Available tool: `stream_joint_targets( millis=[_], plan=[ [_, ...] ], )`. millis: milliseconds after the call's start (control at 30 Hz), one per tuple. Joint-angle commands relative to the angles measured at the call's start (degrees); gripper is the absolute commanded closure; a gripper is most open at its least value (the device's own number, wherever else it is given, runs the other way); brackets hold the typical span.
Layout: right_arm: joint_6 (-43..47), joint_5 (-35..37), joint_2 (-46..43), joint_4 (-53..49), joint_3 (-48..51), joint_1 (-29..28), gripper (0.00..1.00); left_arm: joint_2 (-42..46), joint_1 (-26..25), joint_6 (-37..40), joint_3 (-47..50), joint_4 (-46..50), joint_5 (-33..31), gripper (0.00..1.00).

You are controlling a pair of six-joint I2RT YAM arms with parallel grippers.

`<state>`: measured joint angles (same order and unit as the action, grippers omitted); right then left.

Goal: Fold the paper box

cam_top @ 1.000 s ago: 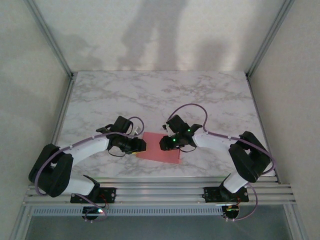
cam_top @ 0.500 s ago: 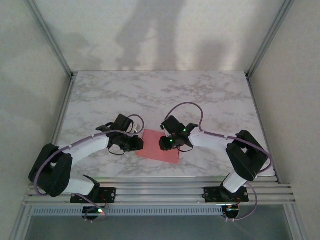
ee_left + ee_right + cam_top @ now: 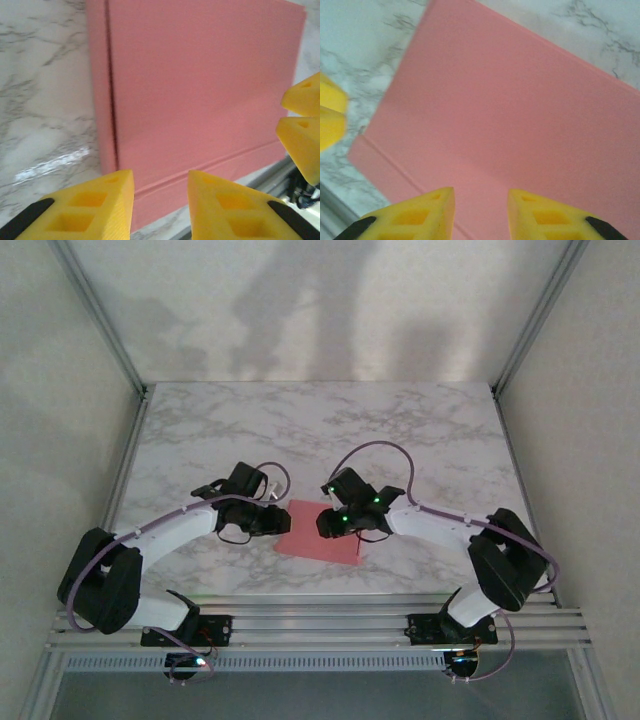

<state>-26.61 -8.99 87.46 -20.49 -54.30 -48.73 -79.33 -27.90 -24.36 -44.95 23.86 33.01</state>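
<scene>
Marbled tabletop [image 3: 300, 430] spreads pale between grey walls. Over it the left end effector [image 3: 160, 182] holds its yellow fingers slightly apart with nothing between them, just off the left end of the paper box [image 3: 200, 85]. The right end effector [image 3: 480, 197] is likewise narrowly parted and empty, poised over the box's right part. The box lies flat with its pink side up, close to the near edge of the tabletop, about midway along it and between the two arms. Folded seams run along its left and near sides. Over the last second the left end effector has drawn back a little from above the box's left edge toward its far left corner. The right one has barely shifted and the box has stayed put. Neither arm holding it suggests the folding is essentially finished, with perhaps only a final press left.
</scene>
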Motion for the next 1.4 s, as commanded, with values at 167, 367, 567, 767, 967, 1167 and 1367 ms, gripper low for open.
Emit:
stream_joint_targets(
  millis=[167, 367, 567, 767, 967, 1167, 1367],
  plan=[
    [-3.8, -1.6, -5.0, -2.2, 4.2, 2.9, 0.66, -4.4, -1.2, 2.0, -0.7, -4.1, 4.9, 0.67],
    [-6.4, -0.5, -3.4, -0.6, 6.8, 3.0, 0.66, -7.6, -1.9, 1.3, 0.0, -7.5, 4.9, 0.67],
    [-7.8, 2.5, -0.7, 1.0, 7.3, 3.9, 0.66, -8.0, -2.3, -1.5, 1.9, -10.5, 2.4, 0.67],
    [-6.7, 3.7, 2.2, 3.1, 5.8, 6.4, 0.67, -8.5, -2.3, -6.0, 4.1, -15.4, 1.0, 0.67],
    [-3.8, 2.6, 6.1, 4.1, 1.7, 10.7, 0.67, -10.3, -2.3, -8.9, 2.4, -17.5, -3.1, 0.66],
    [-1.3, 0.4, 10.8, 5.2, -4.0, 14.3, 0.67, -15.2, -1.5, -7.6, -3.8, -17.4, -7.0, 0.65],
    [1.2, -0.1, 11.1, 4.8, -7.8, 15.4, 0.65, -18.3, -0.6, -6.1, -9.9, -19.9, -8.2, 0.63]
  ],
)
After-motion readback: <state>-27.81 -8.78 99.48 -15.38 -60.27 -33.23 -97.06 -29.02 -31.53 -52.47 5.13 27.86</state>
